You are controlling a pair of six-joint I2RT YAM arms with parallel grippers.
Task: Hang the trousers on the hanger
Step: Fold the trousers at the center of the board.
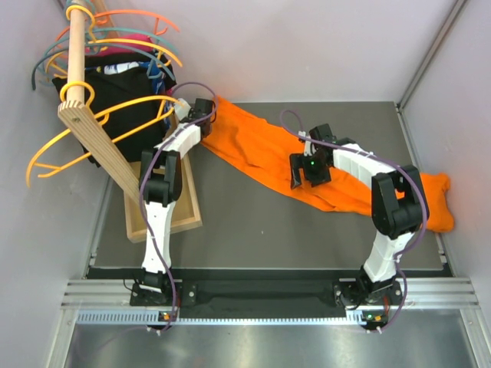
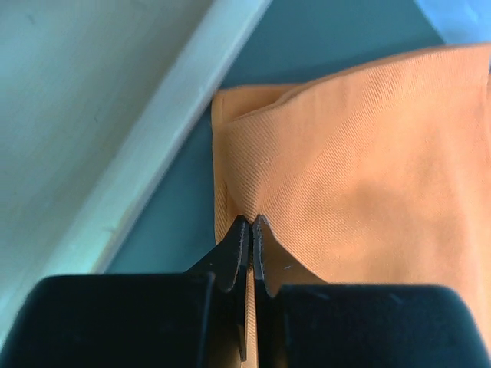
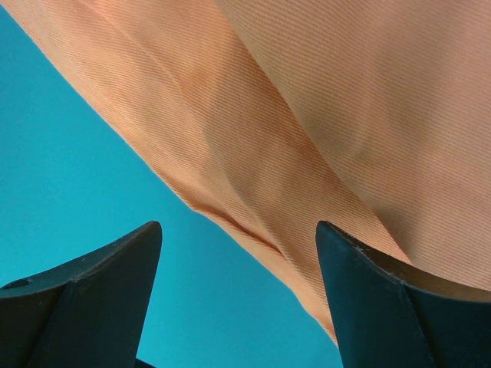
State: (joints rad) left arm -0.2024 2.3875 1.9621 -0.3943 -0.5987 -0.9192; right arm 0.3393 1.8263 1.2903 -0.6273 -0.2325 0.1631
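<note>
The bright orange trousers [image 1: 261, 149] lie stretched across the dark mat, from the back left to the right wall. My left gripper [image 1: 209, 115] is at their back-left end. In the left wrist view it [image 2: 252, 224] is shut on a raised fold of the trousers [image 2: 368, 169]. My right gripper [image 1: 307, 176] hovers over the middle of the trousers. In the right wrist view it [image 3: 239, 230] is open, and the near edge of the trousers [image 3: 322, 115] runs between its fingers. The amber-yellow hanger [image 1: 130, 103] hangs from the wooden rack at the left, just left of my left gripper.
A wooden rack [image 1: 77, 54] leans at the far left on a wooden tray base [image 1: 188, 211]. It carries black garments [image 1: 123, 84] and coral and teal hangers [image 1: 149, 23]. Walls close in on the left, back and right. A pale ledge [image 2: 153, 146] edges the mat.
</note>
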